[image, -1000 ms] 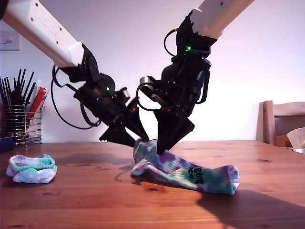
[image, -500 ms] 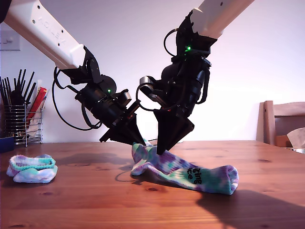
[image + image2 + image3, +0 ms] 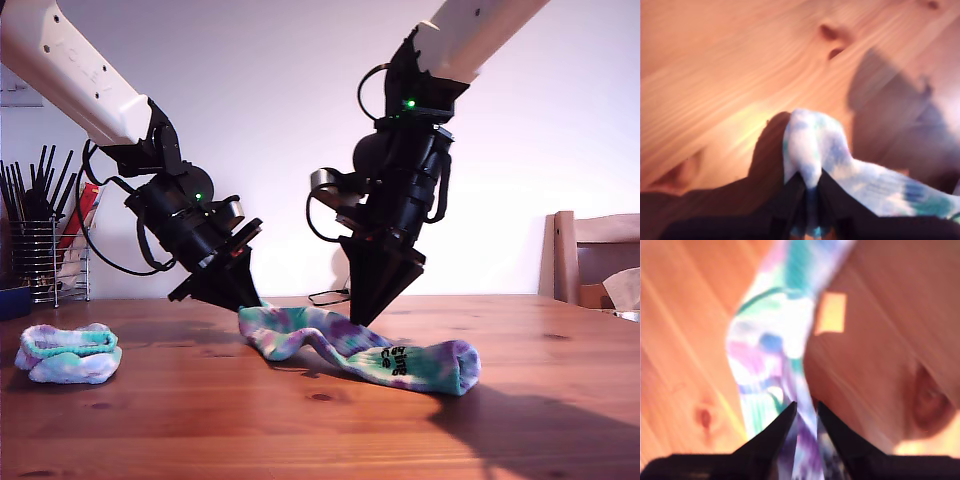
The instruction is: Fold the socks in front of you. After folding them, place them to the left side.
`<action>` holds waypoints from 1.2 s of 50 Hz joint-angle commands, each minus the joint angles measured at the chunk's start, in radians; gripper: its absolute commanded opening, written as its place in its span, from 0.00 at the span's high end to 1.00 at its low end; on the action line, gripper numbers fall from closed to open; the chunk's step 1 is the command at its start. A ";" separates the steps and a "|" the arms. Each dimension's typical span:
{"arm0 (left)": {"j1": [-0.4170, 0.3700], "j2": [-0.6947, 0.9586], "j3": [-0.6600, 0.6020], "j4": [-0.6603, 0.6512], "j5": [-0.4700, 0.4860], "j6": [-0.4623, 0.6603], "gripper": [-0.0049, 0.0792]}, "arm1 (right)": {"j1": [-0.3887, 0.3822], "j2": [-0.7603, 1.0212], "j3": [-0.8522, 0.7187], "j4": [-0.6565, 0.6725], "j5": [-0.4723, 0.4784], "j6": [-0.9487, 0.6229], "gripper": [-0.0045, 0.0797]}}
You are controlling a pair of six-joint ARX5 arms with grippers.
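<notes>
Stretched sock (image 3: pixel 365 348): it lies on the desk (image 3: pixel 320 420) beneath both sets of jaws, tie-dyed teal, purple and white, with black lettering on its side.
Long axis: it runs across the desk from the exterior view's left to its right, one end lifted slightly off the wood at the jaws toward the exterior view's left, the rounded end resting flat out past the other jaws toward the exterior view's right.
First gripper (image 3: pixel 811 182): the jaws are pinched narrow on a bunched end of the stretched sock, the fabric bulging out just ahead of the tips; the rest of the sock trails off to one side of the jaws.
Second gripper (image 3: pixel 805 407): the jaws are close together with a strip of the stretched sock running between them; the fabric carries on ahead of the tips in a curving band over the wood.
Which arm is which: the wrist views do not settle it; in the exterior view one arm's jaws meet the sock's lifted end and the other's come down on its middle.
Folded sock (image 3: pixel 68 353): a rolled bundle of the same colours sits on the desk well apart from both jaws, toward the exterior view's left.
Background: a wire holder of dark utensils (image 3: pixel 40 240) stands behind the bundle.
</notes>
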 commanded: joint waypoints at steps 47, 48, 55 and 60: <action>-0.004 -0.068 0.005 -0.164 -0.044 0.068 0.96 | 0.103 -0.022 0.012 0.025 -0.080 -0.033 0.96; -0.003 -0.068 0.007 -0.167 -0.043 0.067 0.96 | 0.103 -0.021 0.012 0.025 -0.080 -0.034 0.96; -0.001 -0.068 0.034 -0.210 -0.047 0.068 0.96 | 0.104 -0.020 0.000 0.032 -0.080 -0.044 0.96; 0.000 -0.068 0.058 -0.248 -0.051 0.083 0.96 | 0.104 -0.019 -0.026 0.047 -0.080 -0.052 0.96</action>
